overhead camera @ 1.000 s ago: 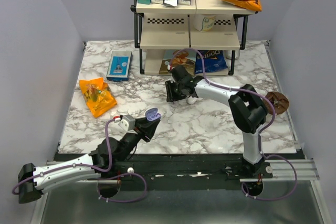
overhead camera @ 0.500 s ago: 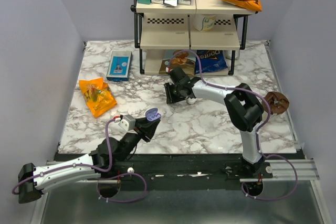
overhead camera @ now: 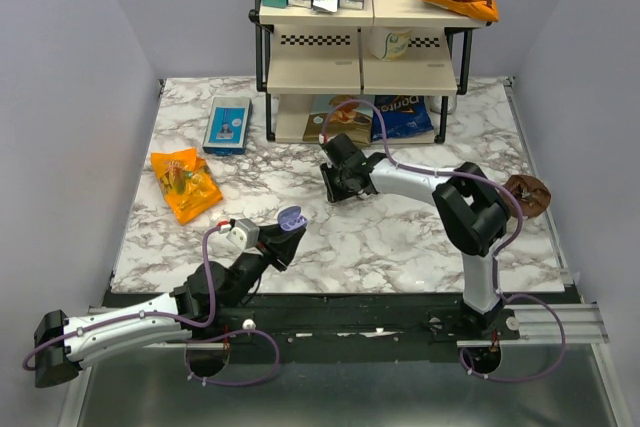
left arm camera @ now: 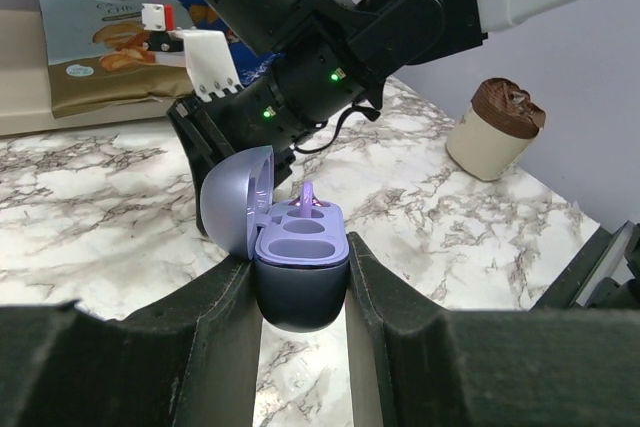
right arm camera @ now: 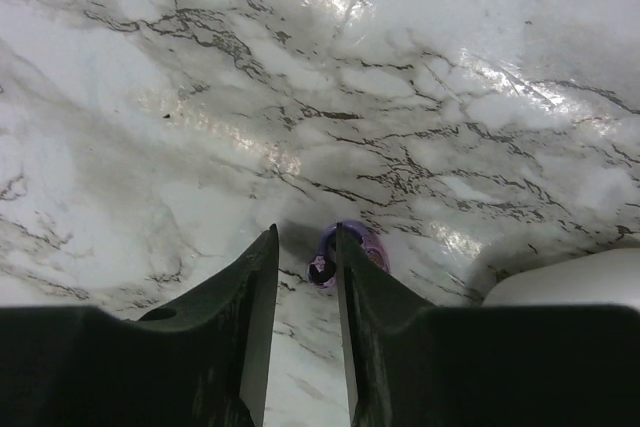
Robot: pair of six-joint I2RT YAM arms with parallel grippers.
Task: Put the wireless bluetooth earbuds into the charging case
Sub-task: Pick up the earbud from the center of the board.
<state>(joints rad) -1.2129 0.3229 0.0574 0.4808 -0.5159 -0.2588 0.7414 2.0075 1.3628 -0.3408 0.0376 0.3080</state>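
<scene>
**Item 1**, lower centre, left wrist view: small round glossy lavender-blue plastic charging case [left arm camera: 300, 302], lid hinged back, paler moulded sockets facing up. Left hand [left arm camera: 298, 272] is clamped on its body.

**Item 2**, lower centre, right wrist view: tiny lavender-purple earbud [right arm camera: 355, 244], smooth and ring-tipped, lying on the polished veined marble tabletop [right arm camera: 150, 67]. Right hand [right arm camera: 306, 247] is narrowly apart, straddling it.

**Handling, as judged:** close squarely and gently; so slick a bud may squirt sideways.

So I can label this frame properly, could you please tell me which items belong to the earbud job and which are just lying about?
Job: charging case in the left end effector; loose earbud by the right end effector.
Lying about: orange snack bag, blue box, Doritos bag, brown-topped cup, shelf rack.
</scene>
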